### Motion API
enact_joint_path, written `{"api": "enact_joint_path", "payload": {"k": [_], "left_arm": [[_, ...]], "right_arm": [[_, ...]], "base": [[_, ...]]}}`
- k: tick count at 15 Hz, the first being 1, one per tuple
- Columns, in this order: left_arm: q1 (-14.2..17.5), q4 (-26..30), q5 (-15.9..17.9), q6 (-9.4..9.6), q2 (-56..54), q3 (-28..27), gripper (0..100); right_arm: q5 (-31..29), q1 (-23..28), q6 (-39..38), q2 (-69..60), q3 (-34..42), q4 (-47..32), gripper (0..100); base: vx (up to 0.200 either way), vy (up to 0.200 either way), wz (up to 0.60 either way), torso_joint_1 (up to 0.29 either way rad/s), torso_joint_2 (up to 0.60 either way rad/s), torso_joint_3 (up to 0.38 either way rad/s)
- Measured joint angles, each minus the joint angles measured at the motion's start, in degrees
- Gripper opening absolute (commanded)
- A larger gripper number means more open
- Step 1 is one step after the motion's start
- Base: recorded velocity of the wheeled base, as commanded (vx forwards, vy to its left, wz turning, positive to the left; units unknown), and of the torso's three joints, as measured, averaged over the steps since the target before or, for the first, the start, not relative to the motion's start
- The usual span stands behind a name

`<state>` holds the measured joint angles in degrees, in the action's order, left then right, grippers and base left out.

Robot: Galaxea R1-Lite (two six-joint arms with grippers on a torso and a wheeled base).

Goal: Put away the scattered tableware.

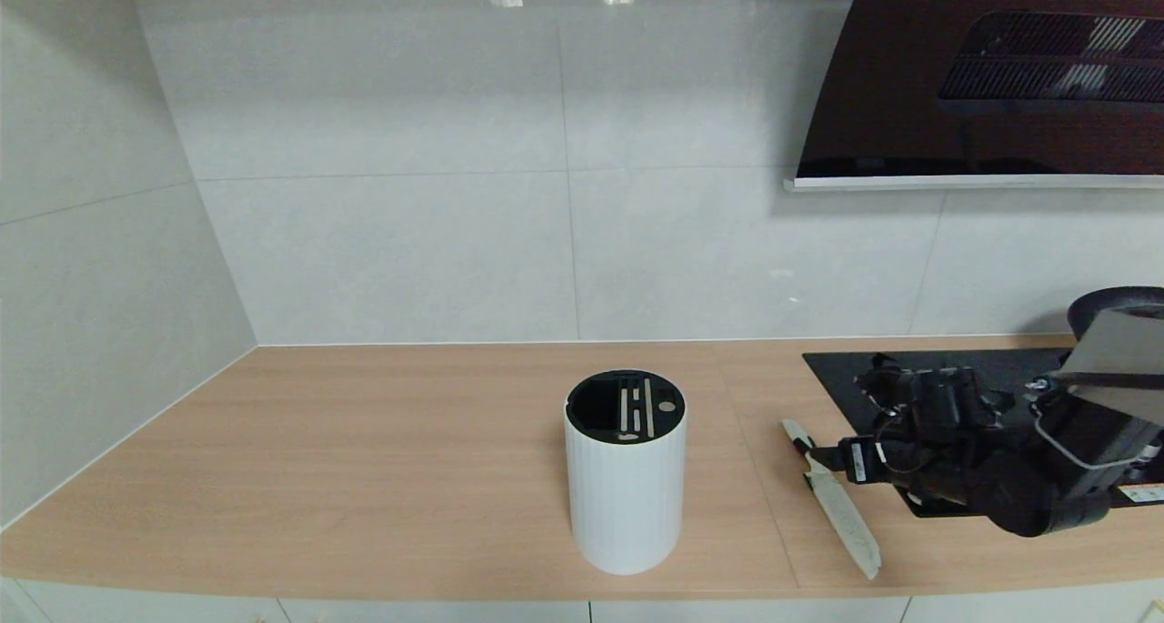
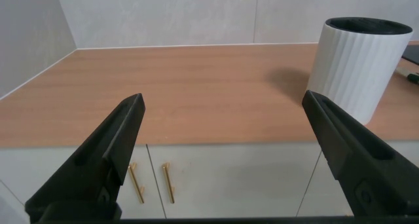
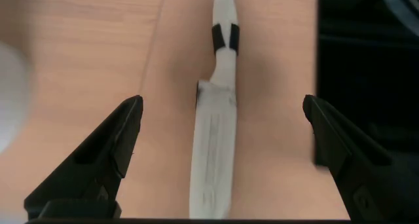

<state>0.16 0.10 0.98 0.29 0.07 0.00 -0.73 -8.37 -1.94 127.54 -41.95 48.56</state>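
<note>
A white knife (image 1: pixel 833 497) with a black band on its handle lies flat on the wooden counter (image 1: pixel 364 459), right of a white ribbed knife holder (image 1: pixel 625 473) with a black slotted top. My right gripper (image 1: pixel 823 459) hovers right over the knife near where handle meets blade; in the right wrist view the knife (image 3: pixel 216 132) lies between my open fingers (image 3: pixel 105 158), untouched. My left gripper (image 2: pixel 222 158) is open in front of the counter's edge, with the holder (image 2: pixel 357 63) farther off on the counter.
A black cooktop (image 1: pixel 946 386) lies in the counter at the right, with a dark pot (image 1: pixel 1114 309) at its far edge. A range hood (image 1: pixel 982 77) hangs above. Tiled walls close the back and left. Cabinet doors with gold handles (image 2: pixel 152 183) are below the counter.
</note>
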Motion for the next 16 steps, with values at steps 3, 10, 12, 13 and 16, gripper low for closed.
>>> {"api": "enact_joint_path", "payload": {"k": [3,10,12,13,16], "left_arm": [[0.0,0.0,0.0,0.04,0.0,0.0,100],[0.0,0.0,0.0,0.02,0.0,0.0,100],[0.0,0.0,0.0,0.02,0.0,0.0,100],[0.0,0.0,0.0,0.02,0.0,0.0,100],[0.0,0.0,0.0,0.04,0.0,0.0,100]], "right_arm": [[-1.2,-0.8,0.0,6.4,-2.3,1.8,100],[-1.5,-0.9,-0.3,12.3,-6.6,1.8,100],[-1.5,-0.9,-0.3,13.1,-7.4,1.8,100],[-1.5,-0.9,-0.3,13.4,-7.6,1.8,100],[-1.4,-0.9,-0.4,14.1,-8.0,1.8,100]], "base": [[0.000,0.000,0.00,0.000,0.00,0.000],[0.000,0.000,0.00,0.000,0.00,0.000],[0.000,0.000,0.00,0.000,0.00,0.000],[0.000,0.000,0.00,0.000,0.00,0.000],[0.000,0.000,0.00,0.000,0.00,0.000]]}}
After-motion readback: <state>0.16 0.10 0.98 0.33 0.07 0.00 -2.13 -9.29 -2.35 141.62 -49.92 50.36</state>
